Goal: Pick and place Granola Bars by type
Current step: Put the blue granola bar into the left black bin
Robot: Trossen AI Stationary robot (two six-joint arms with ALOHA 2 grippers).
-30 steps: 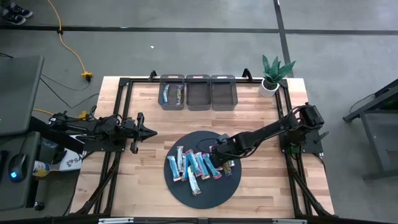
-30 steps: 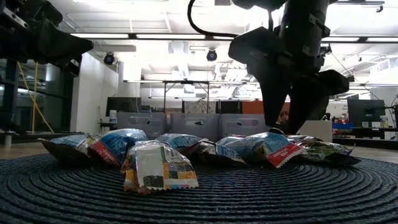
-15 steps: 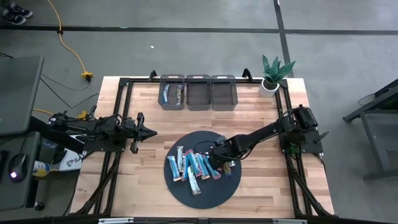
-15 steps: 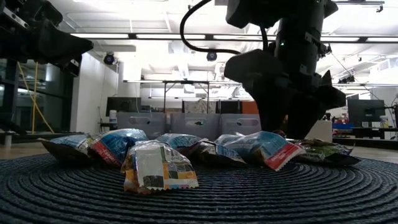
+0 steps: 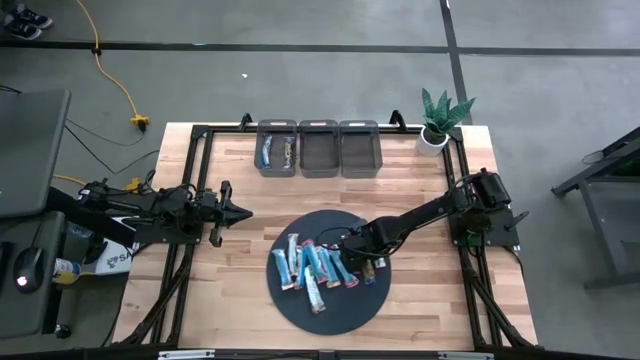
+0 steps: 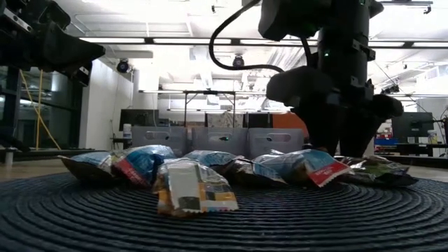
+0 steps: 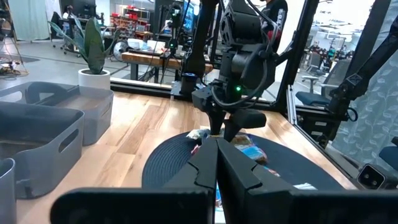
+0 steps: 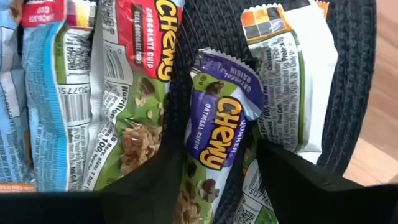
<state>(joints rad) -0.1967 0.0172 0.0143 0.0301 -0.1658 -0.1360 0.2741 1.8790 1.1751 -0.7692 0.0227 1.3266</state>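
So the right pincer (image 8: 214, 168) is down low over the dark round mat (image 5: 345, 310) on the worktop (image 5: 420, 300), fingers apart and straddling the purple-wrapped bar (image 8: 217, 134), one dark finger on each long side of it, not yet squeezing from what I can see. The rest of the Granola Bars (image 5: 315, 268) are fanned out on the mat just beside that finger pair: a red-labelled one (image 8: 140, 81) right next to the purple one on one side, a white-and-orange one (image 8: 292, 81) on the other, and the light blue ones (image 8: 37, 93) further off. My guess is these handle like any foil snack wrapper: very light, crinkly, slick, with a soft bar inside that'll bend if pinched hard. Best bet looks like closing across the narrow width around mid-length, where the bar gives the wrapper some body, not on the flat crimped ends. Neighbours sit close enough that a finger could drag one along. The left pincer (image 5: 240, 211) waits well off to the side, over the bare worktop, fingers together. The bins (image 5: 320, 148) sit at the far edge, the first one already holding a couple of bars.
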